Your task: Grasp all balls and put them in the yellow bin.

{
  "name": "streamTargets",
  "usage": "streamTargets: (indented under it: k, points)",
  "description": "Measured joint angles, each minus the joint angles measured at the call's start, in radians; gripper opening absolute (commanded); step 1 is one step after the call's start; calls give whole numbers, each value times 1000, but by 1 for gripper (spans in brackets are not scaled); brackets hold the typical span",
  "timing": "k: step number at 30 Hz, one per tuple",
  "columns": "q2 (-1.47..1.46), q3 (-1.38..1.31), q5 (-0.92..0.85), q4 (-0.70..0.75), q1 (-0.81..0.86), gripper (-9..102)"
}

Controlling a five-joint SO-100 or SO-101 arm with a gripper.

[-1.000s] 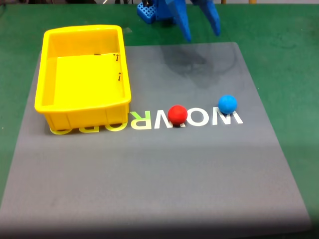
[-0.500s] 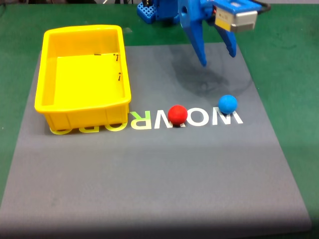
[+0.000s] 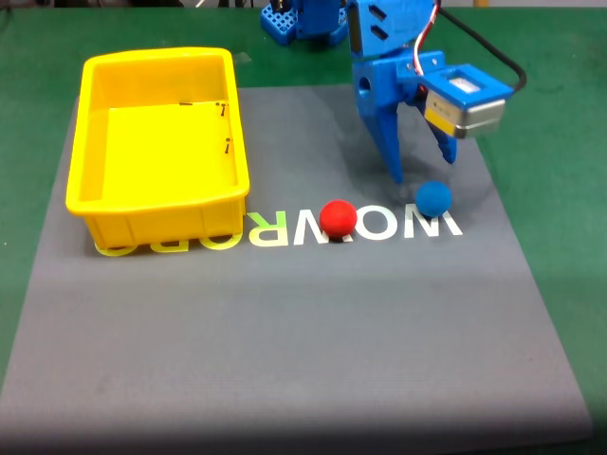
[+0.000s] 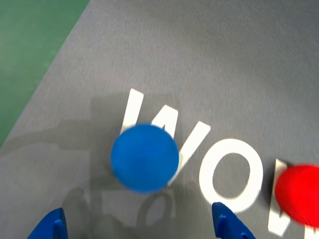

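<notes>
Two balls on the grey mat, one yellow bin, claw spread above the blue ball.

The blue ball (image 3: 434, 197) sits near the mat's (image 3: 285, 341) right edge, the red ball (image 3: 338, 217) mid-mat on white lettering, apart. The bin (image 3: 87, 194) fills the mat's upper-left corner. The claw (image 3: 423, 167) hangs released; the lower mat lies bare.

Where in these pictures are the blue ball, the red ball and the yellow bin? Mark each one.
blue ball (image 4: 144, 158), wrist view, centre of the sphere.
red ball (image 3: 338, 217), fixed view, centre of the sphere.
yellow bin (image 3: 156, 199), fixed view, near rim.
</notes>
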Motion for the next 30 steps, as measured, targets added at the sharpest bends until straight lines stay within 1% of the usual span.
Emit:
streamTargets:
  k: [7, 27, 30]
  points:
    - [-133, -120, 0, 0, 0, 33]
    - [-293, -241, 5, -6, -3, 33]
    - [-313, -265, 8, -6, -3, 31]
